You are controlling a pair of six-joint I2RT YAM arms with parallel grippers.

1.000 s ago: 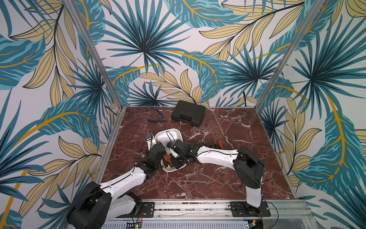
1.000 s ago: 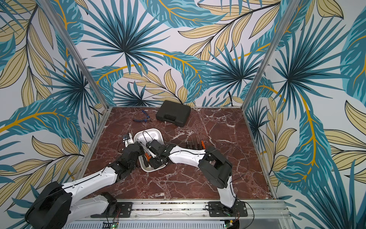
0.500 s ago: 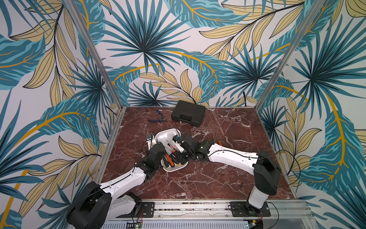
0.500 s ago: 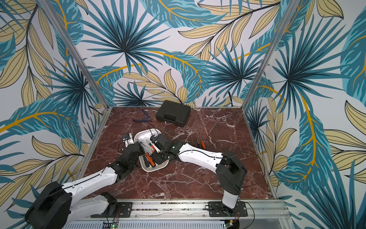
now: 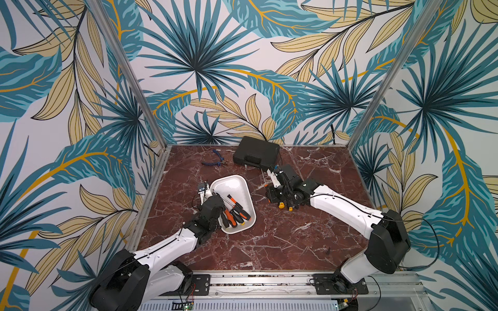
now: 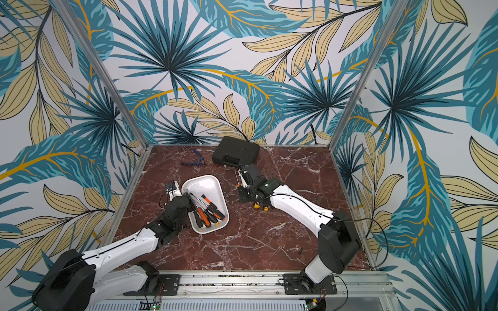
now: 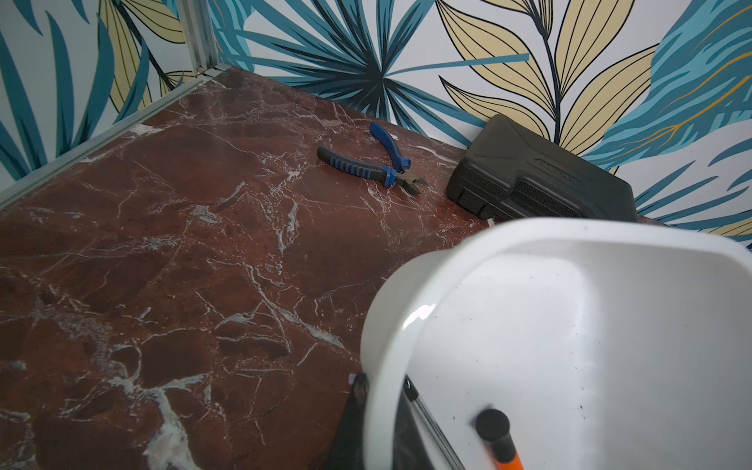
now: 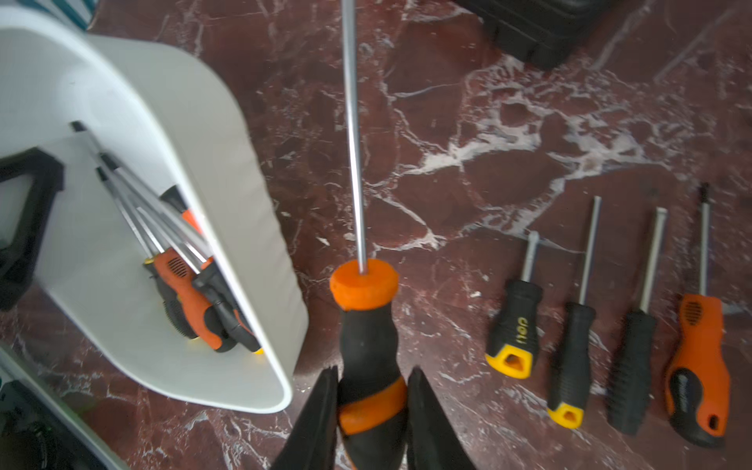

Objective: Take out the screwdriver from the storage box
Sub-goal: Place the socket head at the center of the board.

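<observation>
The screwdriver [image 8: 366, 333], the long-shafted one with the black-and-orange handle, sat between the fingers [image 8: 321, 407] of your right gripper [image 8: 372, 390]. They were closed narrowly on the rear half of the handle (on the orange band, well behind the collar). The shaft ran straight out ahead of them toward the black tool case [image 8: 529, 24].

It was already clear of the storage box [image 8: 228, 228]. It hung over the marble tabletop [image 8: 488, 162], between the box's outer wall and the row of four screwdrivers [image 8: 569, 358]. I could not tell whether the handle touched the marble.

To finish this step well, I judged you should have carried it sideways to the open spot at the near end of that row. There it wanted to lie parallel with its neighbours, lowered until the handle rested before the grip let go. Gripped so far back, the long shaft probably wanted to dip, so a level wrist mattered, as did room between the tip and the case.

Your left gripper [image 7: 376, 423] was clamped on the box's wall, one finger inside and one outside, which steadied it. More screwdrivers lay heaped in the box's near end.
</observation>
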